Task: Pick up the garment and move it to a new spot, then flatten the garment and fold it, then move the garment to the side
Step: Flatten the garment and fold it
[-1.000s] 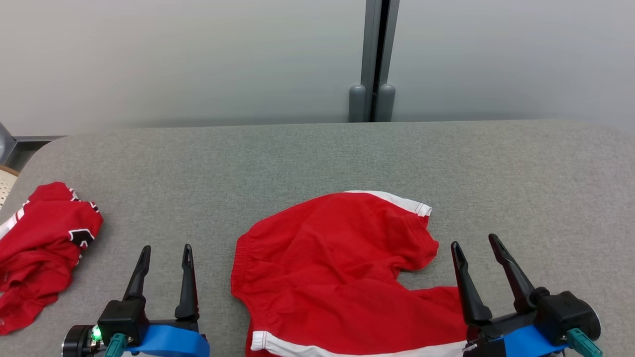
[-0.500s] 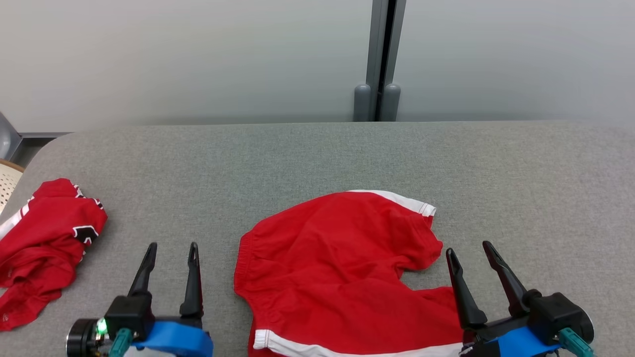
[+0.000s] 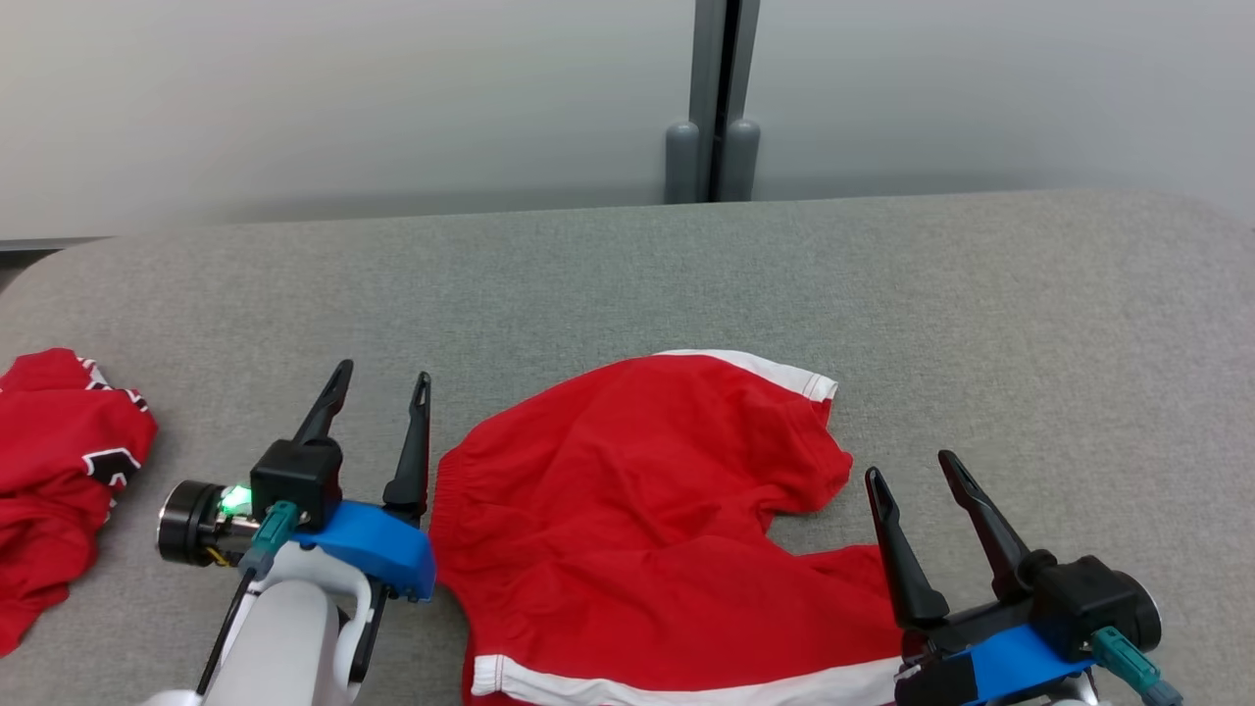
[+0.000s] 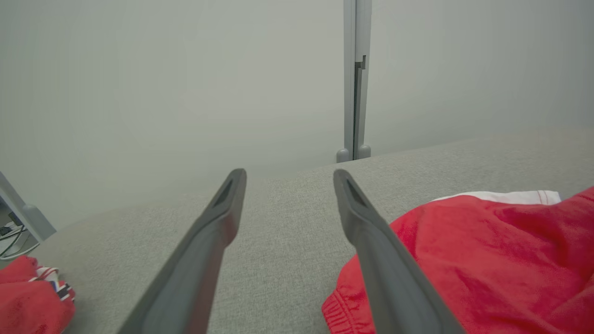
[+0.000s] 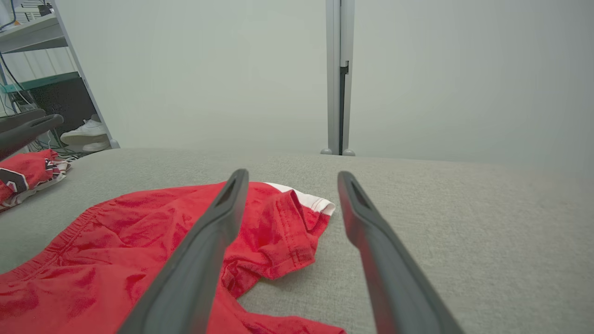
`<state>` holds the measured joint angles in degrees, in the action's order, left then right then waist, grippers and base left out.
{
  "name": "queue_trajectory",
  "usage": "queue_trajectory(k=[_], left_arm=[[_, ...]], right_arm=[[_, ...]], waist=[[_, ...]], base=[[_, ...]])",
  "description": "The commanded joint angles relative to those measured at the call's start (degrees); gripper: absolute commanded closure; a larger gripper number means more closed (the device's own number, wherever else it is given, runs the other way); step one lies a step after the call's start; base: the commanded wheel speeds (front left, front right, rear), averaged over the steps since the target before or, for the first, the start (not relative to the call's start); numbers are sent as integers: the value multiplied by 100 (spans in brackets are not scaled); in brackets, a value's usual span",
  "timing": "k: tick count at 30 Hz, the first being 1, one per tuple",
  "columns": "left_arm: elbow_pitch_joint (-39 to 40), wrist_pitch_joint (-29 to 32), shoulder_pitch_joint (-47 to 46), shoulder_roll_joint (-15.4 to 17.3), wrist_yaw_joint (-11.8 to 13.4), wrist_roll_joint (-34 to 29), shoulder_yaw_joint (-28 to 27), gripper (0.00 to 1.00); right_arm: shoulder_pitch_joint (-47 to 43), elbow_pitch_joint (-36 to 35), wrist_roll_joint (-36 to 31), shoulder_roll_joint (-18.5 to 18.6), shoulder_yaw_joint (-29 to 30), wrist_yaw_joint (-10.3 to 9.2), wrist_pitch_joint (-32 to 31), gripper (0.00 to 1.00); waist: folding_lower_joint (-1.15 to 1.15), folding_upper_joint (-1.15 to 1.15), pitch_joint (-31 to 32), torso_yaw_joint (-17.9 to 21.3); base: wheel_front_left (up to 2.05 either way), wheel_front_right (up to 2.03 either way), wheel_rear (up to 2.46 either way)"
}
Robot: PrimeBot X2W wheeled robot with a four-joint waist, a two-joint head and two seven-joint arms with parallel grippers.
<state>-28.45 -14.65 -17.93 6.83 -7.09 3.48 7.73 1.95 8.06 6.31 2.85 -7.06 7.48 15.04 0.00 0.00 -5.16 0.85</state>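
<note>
Looking down on a grey padded surface (image 3: 588, 275), we see a pair of red shorts (image 3: 627, 520) with white trim lying spread out near the front edge, roughly midway between the two arms. The shorts lie sideways to us. The gathered waistband (image 3: 453, 510) faces our left, and the two legs open toward our right, so the long axis runs left to right across the surface. One leg's white side stripe runs along the far edge, and the other leg's white side stripe runs along the near edge.

The left gripper (image 3: 383, 371) hovers just beside the waistband, its fingers spread wide and holding nothing. The right gripper (image 3: 910, 465) is likewise spread and empty, just beside the near leg and pointing past the notch between the legs.

We judge that each arm has its own end within reach: the left is nearer the waistband, the right nearer the leg hems.

A second red garment (image 3: 49, 471), crumpled and marked in black and white, sits well apart at the far left.
</note>
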Motion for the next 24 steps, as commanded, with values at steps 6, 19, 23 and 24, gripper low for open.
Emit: queue_trajectory(k=[6,19,23,24], left_arm=[[-882,207,-521,138,-46,136,504,0],[-2277,814,-827,243,-37,947,1839,0],[-2495,923,-881,229,-37,1132,2065,0],[-2589,992,-898,234,-37,1182,2125,0]], right_arm=[[157,35,-24,6,34,3,21,0],[271,145,-38,7,-20,3,21,0],[287,156,-40,7,-48,3,21,0],[289,165,-42,7,-59,3,21,0]], waist=[[0,0,-204,155],[0,0,-258,270],[0,0,-246,304],[0,0,-240,314]], base=[[0,0,0],[0,0,0],[0,0,0],[0,0,0]])
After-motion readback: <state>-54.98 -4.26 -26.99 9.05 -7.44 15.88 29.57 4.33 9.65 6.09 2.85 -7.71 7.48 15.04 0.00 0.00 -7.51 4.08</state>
